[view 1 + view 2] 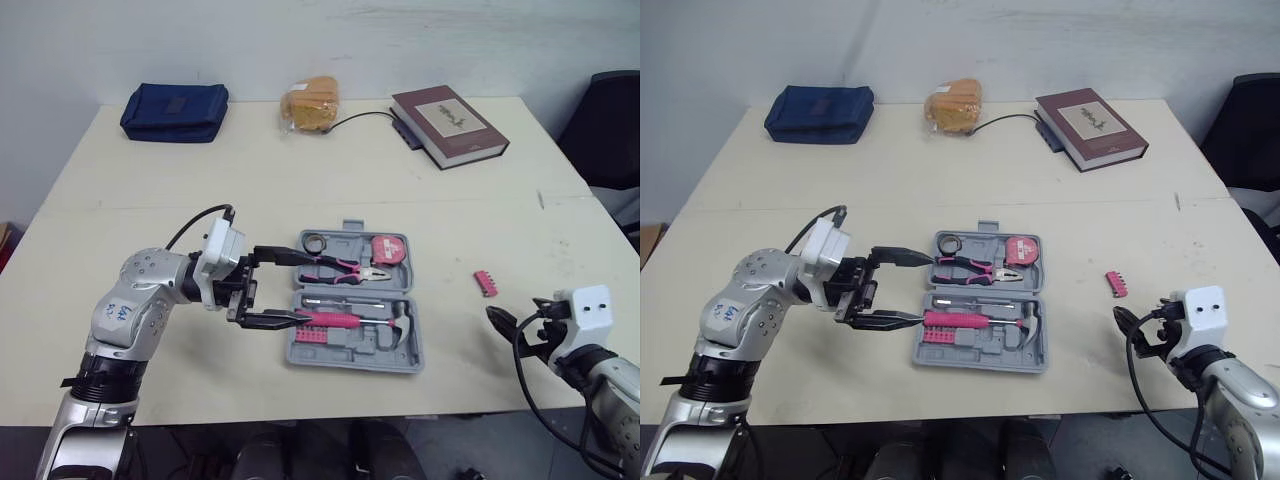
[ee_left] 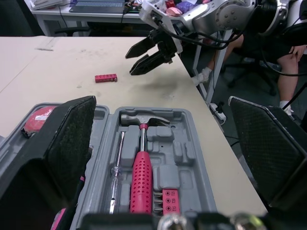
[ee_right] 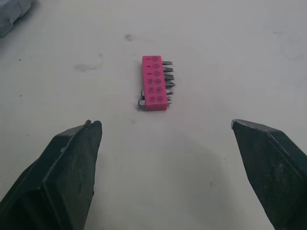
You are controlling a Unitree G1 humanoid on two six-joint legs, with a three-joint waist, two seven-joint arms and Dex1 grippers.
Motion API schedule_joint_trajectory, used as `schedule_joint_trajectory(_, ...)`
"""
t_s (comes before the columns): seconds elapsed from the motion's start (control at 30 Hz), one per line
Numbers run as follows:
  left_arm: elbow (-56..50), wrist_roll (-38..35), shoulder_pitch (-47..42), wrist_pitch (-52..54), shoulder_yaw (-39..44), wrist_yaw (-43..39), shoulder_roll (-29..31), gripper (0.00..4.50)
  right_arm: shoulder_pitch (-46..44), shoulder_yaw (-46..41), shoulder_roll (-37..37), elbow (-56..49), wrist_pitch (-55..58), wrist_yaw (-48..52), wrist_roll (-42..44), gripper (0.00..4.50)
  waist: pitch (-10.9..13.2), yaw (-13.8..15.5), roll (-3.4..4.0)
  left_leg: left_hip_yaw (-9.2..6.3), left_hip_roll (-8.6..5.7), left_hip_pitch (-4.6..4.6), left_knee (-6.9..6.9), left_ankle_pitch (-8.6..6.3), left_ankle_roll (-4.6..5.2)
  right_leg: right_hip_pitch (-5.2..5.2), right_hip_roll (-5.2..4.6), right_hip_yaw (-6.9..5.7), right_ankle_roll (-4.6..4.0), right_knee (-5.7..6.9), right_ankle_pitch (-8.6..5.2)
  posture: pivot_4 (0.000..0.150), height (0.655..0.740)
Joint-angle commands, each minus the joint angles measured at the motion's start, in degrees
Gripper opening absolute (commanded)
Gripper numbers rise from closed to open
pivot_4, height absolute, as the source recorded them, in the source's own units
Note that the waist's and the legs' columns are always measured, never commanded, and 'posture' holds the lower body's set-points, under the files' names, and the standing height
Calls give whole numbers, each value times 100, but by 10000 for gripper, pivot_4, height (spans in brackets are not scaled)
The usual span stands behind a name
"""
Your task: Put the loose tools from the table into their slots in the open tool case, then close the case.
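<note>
Plainly, the right gripper point(image 3: 164, 123) stands wide open and empty, low over the pale table point(image 1: 300, 180). The loose pink bit holder point(image 3: 154, 89) lies flat just ahead of it, centred between its fingers and untouched. The left gripper point(image 1: 297, 288) is spread too, holding nothing, its fingers reaching over the nearest edge of the open grey tool case point(image 1: 352, 350), where the hammer point(image 2: 140, 177), pliers point(image 1: 340, 268) and tape measure point(image 1: 388, 248) sit. Far beyond lie a book point(image 1: 450, 125) and a blue pouch point(image 1: 175, 112).
</note>
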Motion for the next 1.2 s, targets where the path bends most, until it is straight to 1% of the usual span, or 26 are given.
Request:
schedule_joint_trajectory(0.03,-155,-133,-16,73,21,-38,15,44762,-310,106,-118,286,-271,161,-280,45000,2,-6,-1,1,1,1,0,0,0,1,0,1,1,0,0,1500,7400)
schedule_joint_trajectory(0.17,-231,-128,34,145,-27,-43,-5,44762,-782,337,-84,687,-278,286,-426,45000,8,-9,-1,10,2,3,2,2,-3,-3,1,2,5,1,3,1500,7400)
schedule_joint_trajectory(0.4,-303,-132,64,221,-54,-12,-43,44762,-1285,483,-113,1308,-199,443,-578,45000,9,2,-1,17,4,-2,4,3,-4,-7,0,7,7,-3,4,1500,7400)
schedule_joint_trajectory(0.63,-316,-136,43,252,-39,-21,-43,44762,-1411,561,-124,1610,-164,848,-573,45000,9,-2,-1,20,6,-1,4,3,-3,-8,1,7,9,-4,5,1500,7400)
schedule_joint_trajectory(0.83,-274,-128,-16,262,-38,-30,-42,44762,-1454,709,-94,1934,-366,1134,-729,45000,9,-12,-2,26,8,5,4,3,-3,-6,1,8,10,-2,6,1500,7400)
schedule_joint_trajectory(0.93,-270,-130,-24,271,-57,-77,-25,45000,-1499,762,-73,2085,-441,1230,-772,37409,9,-20,-3,34,10,8,4,3,-3,-6,2,8,11,0,7,1500,7400)
schedule_joint_trajectory(0.97,-261,-132,-34,277,-58,-87,-23,45000,-1528,775,-59,2151,-477,1244,-792,32086,9,-22,-3,35,10,9,4,3,-3,-6,2,9,11,0,7,1500,7400)
schedule_joint_trajectory(1.0,-250,-130,-50,284,-65,-94,-27,45000,-1589,791,-41,2304,-529,1257,-821,28183,9,-23,-3,35,10,9,4,2,-3,-6,2,10,11,-1,7,1500,7400)
schedule_joint_trajectory(1.07,-230,-120,-74,297,-81,-124,-34,45000,-1720,790,19,2595,-629,1221,-860,17956,7,-31,-11,37,11,10,4,3,-3,-6,3,11,11,0,7,1500,7400)
schedule_joint_trajectory(1.13,-228,-118,-89,317,-92,-138,-41,45000,-1777,797,55,2690,-694,1221,-865,9003,2,-35,-23,40,11,12,5,3,-3,-6,3,10,11,0,9,1500,7400)
schedule_joint_trajectory(1.17,-233,-119,-95,326,-96,-144,-43,45000,-1785,803,67,2696,-708,1230,-860,7012,-1,-37,-28,41,12,14,5,3,-3,-4,2,12,11,0,9,1500,7400)
schedule_joint_trajectory(1.2,-235,-118,-99,331,-98,-147,-45,45000,-1790,808,73,2704,-724,1239,-860,7017,-3,-43,-33,41,14,14,5,3,-3,-4,2,13,12,0,9,1500,7400)
